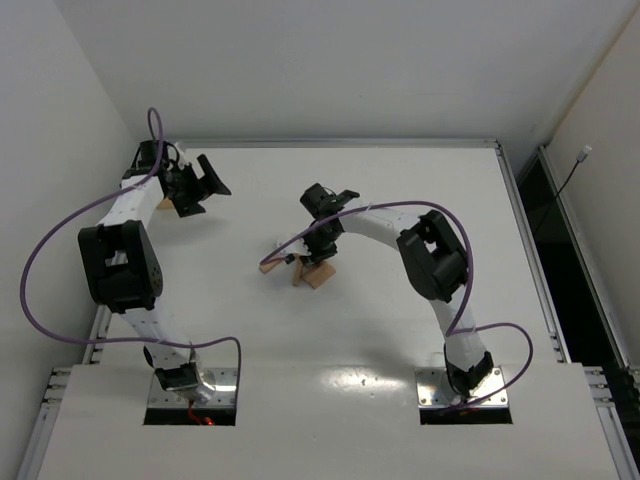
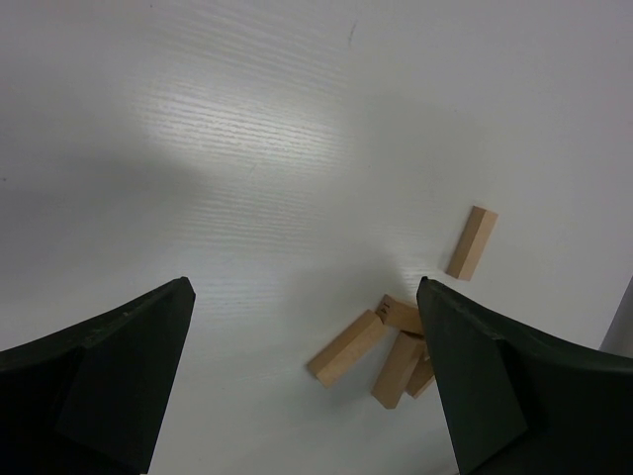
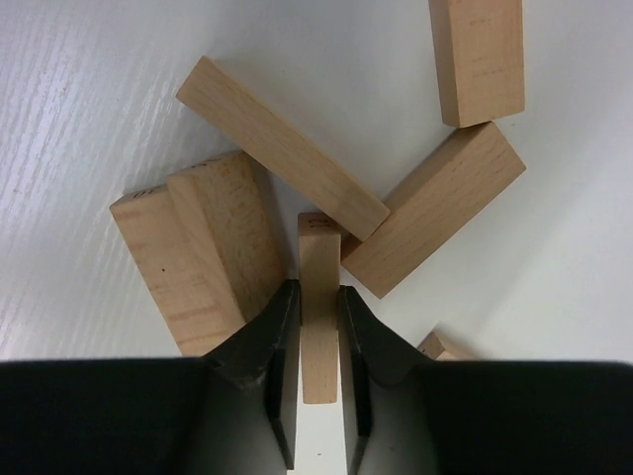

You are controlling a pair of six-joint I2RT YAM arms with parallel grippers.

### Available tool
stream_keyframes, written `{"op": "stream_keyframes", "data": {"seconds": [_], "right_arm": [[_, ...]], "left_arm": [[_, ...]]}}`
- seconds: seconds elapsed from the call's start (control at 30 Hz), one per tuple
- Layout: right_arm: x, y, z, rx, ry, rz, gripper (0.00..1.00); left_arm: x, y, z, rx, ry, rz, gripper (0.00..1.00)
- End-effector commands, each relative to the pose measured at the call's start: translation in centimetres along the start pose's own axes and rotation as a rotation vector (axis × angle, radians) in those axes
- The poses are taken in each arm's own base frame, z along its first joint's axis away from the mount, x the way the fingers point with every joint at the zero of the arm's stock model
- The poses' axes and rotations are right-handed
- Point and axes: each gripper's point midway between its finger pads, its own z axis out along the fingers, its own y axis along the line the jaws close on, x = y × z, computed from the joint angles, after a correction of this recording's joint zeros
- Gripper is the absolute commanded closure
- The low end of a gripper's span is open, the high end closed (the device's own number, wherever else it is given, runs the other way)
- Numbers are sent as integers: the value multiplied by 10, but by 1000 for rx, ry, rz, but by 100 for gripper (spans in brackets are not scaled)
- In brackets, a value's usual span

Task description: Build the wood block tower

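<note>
Several light-tan wood blocks lie loose in a jumbled pile on the white table (image 1: 400, 330); no upright tower shows. My right gripper (image 3: 318, 292) is low over the pile (image 1: 312, 272) and shut on one block (image 3: 319, 247) held lengthwise between its jaws. Other blocks lie round it: a long one (image 3: 282, 148), one to the right (image 3: 430, 208), one at the top (image 3: 477, 59), two stacked at the left (image 3: 198, 252). My left gripper (image 2: 307, 396) is open and empty at the far left (image 1: 203, 180), above a smaller cluster of blocks (image 2: 381, 346), with a lone block (image 2: 472, 242) beyond.
A tan block (image 1: 183, 207) shows just beneath the left gripper in the top view. Purple cables (image 1: 40, 250) loop off both arms. White walls close the table at the back and left; a metal rail (image 1: 525, 230) runs along its right edge.
</note>
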Motion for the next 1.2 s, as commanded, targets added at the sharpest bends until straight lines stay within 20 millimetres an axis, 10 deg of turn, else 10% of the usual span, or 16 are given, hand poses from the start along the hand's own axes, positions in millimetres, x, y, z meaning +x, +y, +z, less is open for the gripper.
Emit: {"op": "stream_keyframes", "data": {"seconds": [0.0,0.2,0.53,0.83,1.17], "right_arm": [[-5,-2,-4,-2,-26,-26,90],[-26,4,-27,0,-88,28,100],[-57,-31,-140,241,-354,595,100],[54,-23,-158,113,-747,1578,100],[109,-22,-117,-31,-902,1986,100]], "left_arm": [[-18,-6,-6,26,-42,-1,5],[-18,-6,-6,26,-42,-1,5],[-14,-17,-14,80,-46,31,5],[-12,-32,-14,134,-38,86,5],[-13,-30,-14,133,-40,113,5]]}}
